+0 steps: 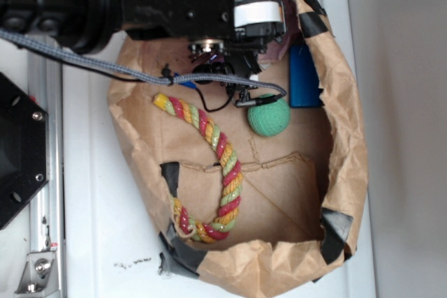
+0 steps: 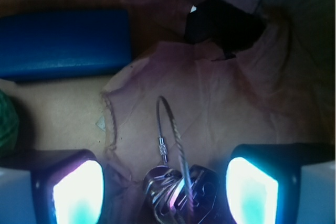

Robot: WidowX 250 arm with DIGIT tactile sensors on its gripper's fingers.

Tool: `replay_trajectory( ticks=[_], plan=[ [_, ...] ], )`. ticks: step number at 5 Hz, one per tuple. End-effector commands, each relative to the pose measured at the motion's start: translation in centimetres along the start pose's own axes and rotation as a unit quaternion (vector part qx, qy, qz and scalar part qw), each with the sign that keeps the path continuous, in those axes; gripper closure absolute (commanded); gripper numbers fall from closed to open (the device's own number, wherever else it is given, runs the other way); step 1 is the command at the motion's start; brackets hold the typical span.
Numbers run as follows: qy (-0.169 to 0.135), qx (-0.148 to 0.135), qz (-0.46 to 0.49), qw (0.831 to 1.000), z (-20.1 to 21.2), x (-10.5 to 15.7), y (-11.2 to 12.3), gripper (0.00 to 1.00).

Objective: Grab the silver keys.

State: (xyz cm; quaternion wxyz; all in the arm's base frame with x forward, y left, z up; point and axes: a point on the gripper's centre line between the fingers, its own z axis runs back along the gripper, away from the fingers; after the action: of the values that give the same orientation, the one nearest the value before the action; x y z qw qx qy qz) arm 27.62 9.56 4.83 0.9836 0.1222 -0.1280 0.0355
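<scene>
The silver keys (image 2: 176, 190) lie in a bunch on the brown paper floor, with a thin wire ring (image 2: 168, 124) looping away from them. In the wrist view my gripper (image 2: 165, 190) is open. Its two lit fingers stand left (image 2: 79, 192) and right (image 2: 252, 187) of the bunch, with a gap on each side. In the exterior view my gripper (image 1: 209, 54) reaches down at the back of the bag, and the keys are hidden under it.
All of this sits inside a crumpled brown paper bag (image 1: 342, 137) patched with black tape (image 2: 223, 24). A blue block (image 1: 304, 78) and a green ball (image 1: 269, 116) lie to one side of the gripper. A coloured rope toy (image 1: 216, 165) curves across the middle.
</scene>
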Motion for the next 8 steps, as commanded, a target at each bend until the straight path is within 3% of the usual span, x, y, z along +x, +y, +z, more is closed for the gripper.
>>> replay_trajectory(
  ticks=[1, 7, 8],
  plan=[
    [-0.030, 0.003, 0.011, 0.999, 1.1, 1.8, -0.3, 1.00],
    [-0.009, -0.018, -0.009, 1.000, 3.3, 1.9, -0.9, 1.00],
    [0.055, -0.037, -0.019, 0.998, 6.2, 1.1, -1.4, 1.00]
  ],
)
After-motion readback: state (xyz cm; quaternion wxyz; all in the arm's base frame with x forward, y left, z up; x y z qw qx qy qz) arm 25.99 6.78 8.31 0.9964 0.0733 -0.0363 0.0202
